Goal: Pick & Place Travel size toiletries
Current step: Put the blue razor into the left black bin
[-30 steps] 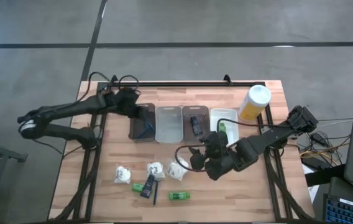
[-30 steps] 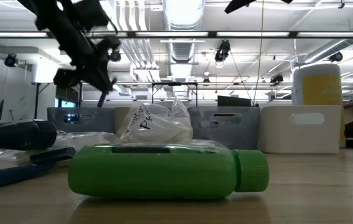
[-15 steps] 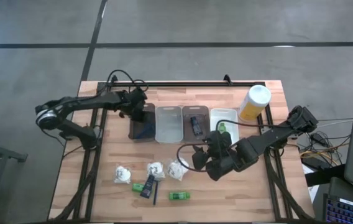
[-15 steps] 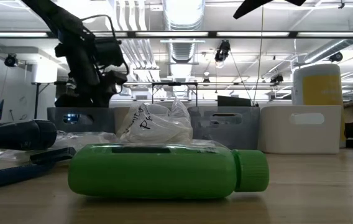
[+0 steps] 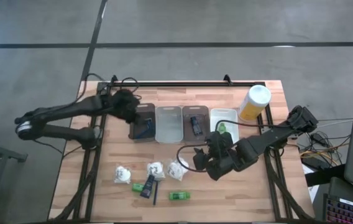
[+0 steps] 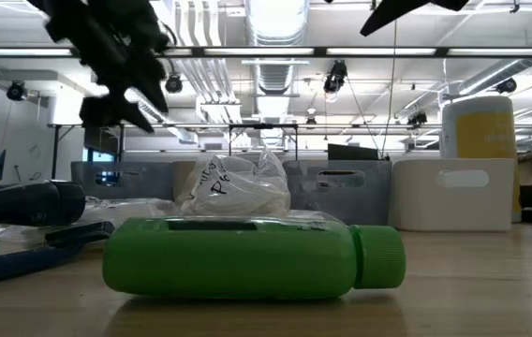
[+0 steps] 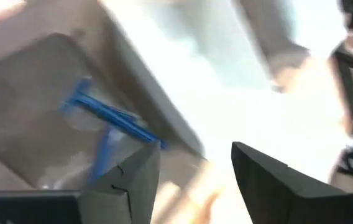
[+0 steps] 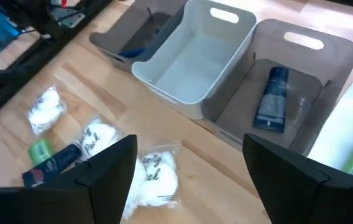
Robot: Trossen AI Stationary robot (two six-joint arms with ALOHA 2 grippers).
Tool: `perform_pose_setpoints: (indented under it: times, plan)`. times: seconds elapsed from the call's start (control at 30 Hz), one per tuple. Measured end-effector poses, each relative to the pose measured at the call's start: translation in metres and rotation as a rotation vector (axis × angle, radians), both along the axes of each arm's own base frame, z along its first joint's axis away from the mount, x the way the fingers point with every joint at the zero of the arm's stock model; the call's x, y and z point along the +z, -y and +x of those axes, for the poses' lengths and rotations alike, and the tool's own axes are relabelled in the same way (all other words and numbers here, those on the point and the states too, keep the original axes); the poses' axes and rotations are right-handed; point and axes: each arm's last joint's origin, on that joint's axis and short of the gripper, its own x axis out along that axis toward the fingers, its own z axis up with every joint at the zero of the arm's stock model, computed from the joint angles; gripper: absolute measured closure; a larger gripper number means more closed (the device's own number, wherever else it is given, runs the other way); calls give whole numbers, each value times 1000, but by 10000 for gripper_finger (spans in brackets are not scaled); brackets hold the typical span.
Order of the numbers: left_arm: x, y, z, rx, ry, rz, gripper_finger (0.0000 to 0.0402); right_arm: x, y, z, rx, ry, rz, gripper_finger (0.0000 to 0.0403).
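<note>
My left gripper [image 5: 132, 110] [image 7: 195, 167] hovers open above the leftmost dark tray [image 5: 142, 124], where thin blue razor sticks [image 7: 105, 118] lie on the floor. My right gripper [image 5: 209, 160] [image 8: 192, 177] is open too, over bare wood near the white tray [image 5: 223, 118], touching nothing. Three white wrapped bundles [image 5: 122, 174] [image 5: 155, 168] [image 5: 178, 169] lie on the table near its front. Below them lie a green bottle [image 5: 138, 186], a black piece [image 5: 147, 185], a blue stick [image 5: 155, 194] and another green bottle [image 5: 178, 196] [image 6: 247, 257], on its side.
Four trays stand in a row: the light one [image 5: 169, 123] holds nothing, the grey one [image 5: 195, 112] holds a dark tube [image 8: 271, 99], the white one holds a green bottle [image 5: 222, 129]. A tall yellow bottle [image 5: 254, 102] stands at the far right. Cables trail by the right arm.
My left gripper dipped down toward the leftmost tray, then rose again and drew back a little toward the table's left. My right arm has stayed where it was, and the items on the table have not moved.
</note>
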Motion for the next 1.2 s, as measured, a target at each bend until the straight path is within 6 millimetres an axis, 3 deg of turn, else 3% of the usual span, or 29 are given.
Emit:
perform_pose_setpoints:
  times: [0.13, 0.4, 0.6, 0.77, 0.97, 1.07, 1.2]
  plan:
    - [11, 40, -8, -33, 12, -15, 202, -9, 4, 0, -18, -25, -2, 110]
    - [10, 120, -7, -209, 37, 67, 203, -23, 15, 2, -95, -38, 51, 127]
    - [-9, 145, 9, -423, -9, 137, 202, -33, 25, 3, -112, -91, 120, 139]
    - [-34, 168, 25, -665, -114, -32, 203, -44, 23, 0, -92, -154, 182, 147]
    - [-57, 193, 34, -380, -221, -156, 202, -46, 6, -8, 25, -205, 163, 154]
    - [-57, 208, 43, -258, -181, -182, 202, -47, -5, -13, 77, -217, 148, 152]
    - [-50, 230, 59, -238, -153, -172, 202, -47, -19, -21, 124, -222, 141, 140]
